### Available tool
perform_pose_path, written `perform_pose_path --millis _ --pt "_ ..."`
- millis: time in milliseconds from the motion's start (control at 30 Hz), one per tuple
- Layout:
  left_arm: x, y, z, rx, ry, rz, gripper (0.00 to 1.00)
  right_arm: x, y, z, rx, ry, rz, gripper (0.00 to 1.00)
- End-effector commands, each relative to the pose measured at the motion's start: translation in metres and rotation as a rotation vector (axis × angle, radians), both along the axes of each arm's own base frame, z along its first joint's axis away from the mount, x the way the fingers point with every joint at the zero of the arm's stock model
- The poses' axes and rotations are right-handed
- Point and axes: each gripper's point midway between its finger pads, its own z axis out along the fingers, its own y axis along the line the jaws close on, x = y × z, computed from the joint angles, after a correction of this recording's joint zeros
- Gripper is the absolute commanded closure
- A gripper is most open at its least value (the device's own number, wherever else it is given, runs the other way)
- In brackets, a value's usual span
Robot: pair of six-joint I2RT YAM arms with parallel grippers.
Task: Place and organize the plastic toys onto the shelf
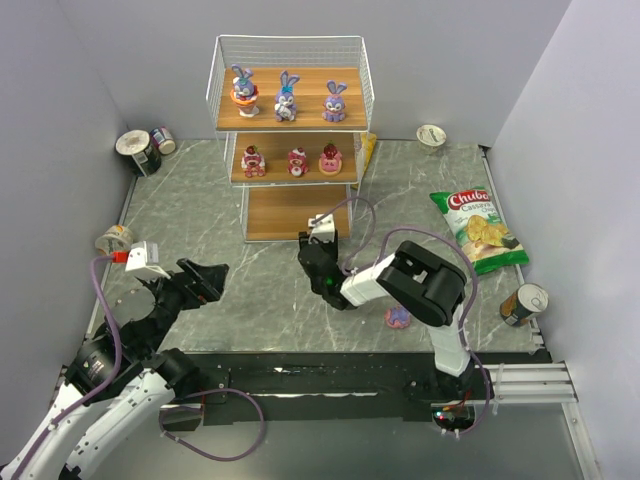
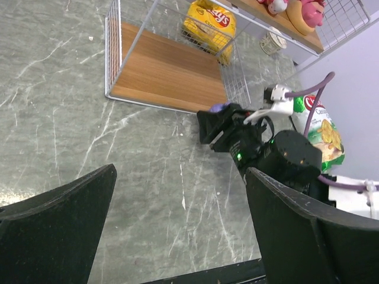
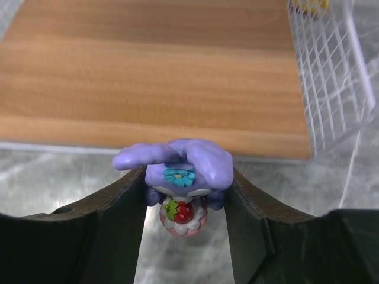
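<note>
This is a robotics lab test cell. Plain grey partition walls [image 1: 100, 70] box in a marble-patterned table [image 1: 270, 295]. The left arm [image 1: 150, 325] and right arm [image 1: 425, 285] are bolted at its near edge, trailing purple cables [image 1: 99, 300]. Staged props stand about: a wire shelf [image 1: 290, 215], a chip bag [image 1: 478, 228], cans [image 1: 523, 303].

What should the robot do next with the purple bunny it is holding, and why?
Probably ease the right pincer forward and set the purple bunny on the bottom board. The bunny is gripped just short of that board's front edge, and the board looks bare.
</note>
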Motion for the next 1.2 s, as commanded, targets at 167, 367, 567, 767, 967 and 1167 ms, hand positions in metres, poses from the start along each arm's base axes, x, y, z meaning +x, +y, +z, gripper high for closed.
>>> perform_pose_path --millis 167,367,567,767,967,1167 --pt "0.0 -0.006 0.009 -0.005 -0.039 -0.033 0.04 0.016 0.004 0.028 0.083 -0.055 -0.027 0.86" --pt "0.0 -0.004 0.009 -0.012 -0.04 -0.027 0.04 0.019 0.009 0.038 0.09 -0.026 -0.012 0.85" --pt "0.0 -0.004 0.009 -0.015 -0.041 -0.025 0.04 0.027 0.004 0.026 0.104 0.043 -0.041 0.85" --pt "0.0 -0.005 0.008 -0.013 -0.037 -0.026 0.04 0.03 -0.003 0.016 0.112 0.079 -0.086 0.84" --pt "0.0 -0.005 0.008 -0.012 -0.033 -0.028 0.04 0.035 -0.007 0.004 0.092 0.126 -0.103 0.84" --pt "0.0 -0.004 0.007 -0.012 -0.031 -0.024 0.04 0.046 -0.009 -0.002 0.136 0.209 -0.123 0.84"
